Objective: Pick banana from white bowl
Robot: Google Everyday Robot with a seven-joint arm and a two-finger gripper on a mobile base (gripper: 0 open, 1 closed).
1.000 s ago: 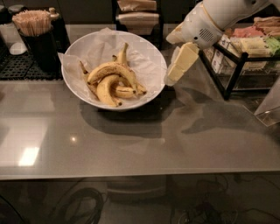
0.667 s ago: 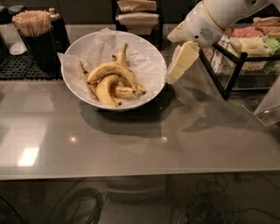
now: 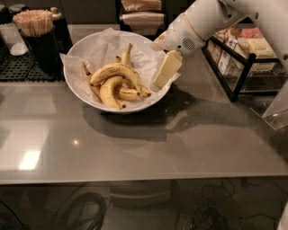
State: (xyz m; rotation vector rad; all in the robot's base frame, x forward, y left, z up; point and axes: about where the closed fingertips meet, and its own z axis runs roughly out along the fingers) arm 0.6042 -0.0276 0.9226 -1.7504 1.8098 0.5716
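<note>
The white bowl [image 3: 76, 85] lined with crinkled paper stands at the back middle of the grey table. In it lies the banana [image 3: 112, 71], long, arched and freckled, on top of a plump plain-yellow banana [image 3: 109, 93] and some thin browner ones [image 3: 130, 94]. My gripper [image 3: 156, 63] hangs over the bowl's right rim, just right of the bananas and touching none of them. It is open and empty, with one cream finger [image 3: 166, 69] pointing down into the bowl.
A black holder of wooden sticks [image 3: 33, 27] stands left of the bowl on a black mat [image 3: 18, 67]. A black wire rack with packets [image 3: 238, 58] is at the right. Stacked napkins [image 3: 139, 13] sit behind the bowl.
My gripper has moved left, from beside the bowl's right side to over its right rim. The bananas and the bowl have not moved.
</note>
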